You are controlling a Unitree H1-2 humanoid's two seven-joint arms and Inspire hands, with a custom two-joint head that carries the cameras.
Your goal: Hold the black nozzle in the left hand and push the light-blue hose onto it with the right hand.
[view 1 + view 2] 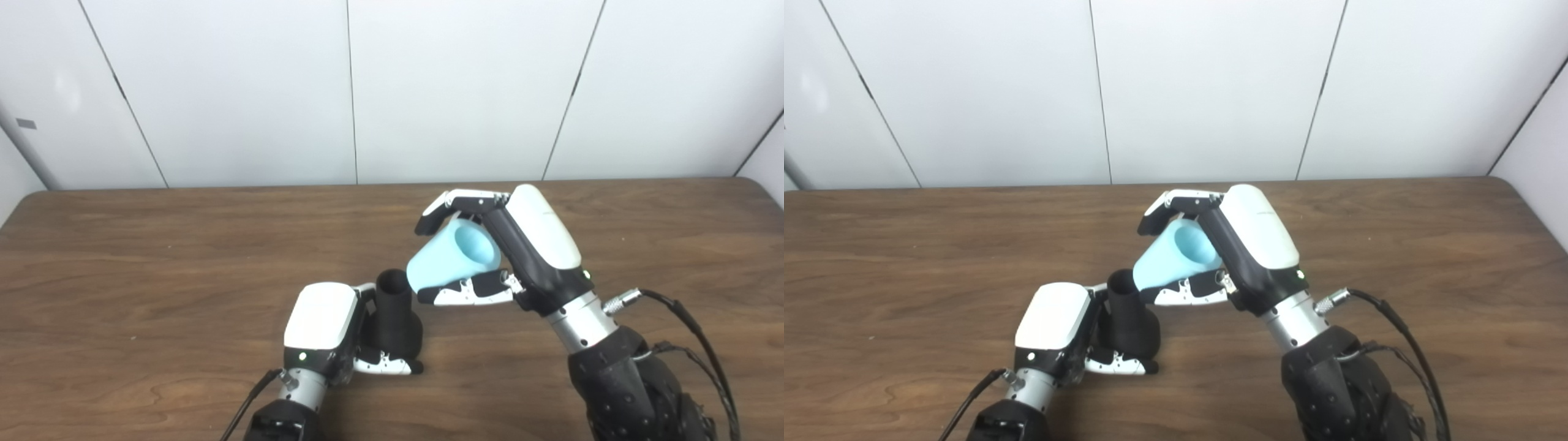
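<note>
**Q:** Okay, quick: anything around the parts, anything in the way?

**A:** Nothing but the wooden table (153,257) and the white panel wall (245,92) behind. My left hand (331,334) sits low on the table, wrapped around the black nozzle (397,315), thumb across its wide base. My right hand (508,257) is raised, pinching the light-blue hose (450,257) between fingers on top and thumb below.

**Q:** Shapes, materials?

**A:** Nozzle is matte black, a narrow open tube on top flaring to a broader base, standing upright. Hose piece is smooth and pale blue, a short hollow cone; its wide mouth faces up toward my palm and its narrow end tilts down-left toward the nozzle's mouth. Narrow end is just beside the nozzle's rim; can't tell if they touch.

**Q:** Room to move?

**A:** Brown wood grain is open on every side. The table's far edge meets the wall, and its rounded corners are well apart from both hands.
</note>
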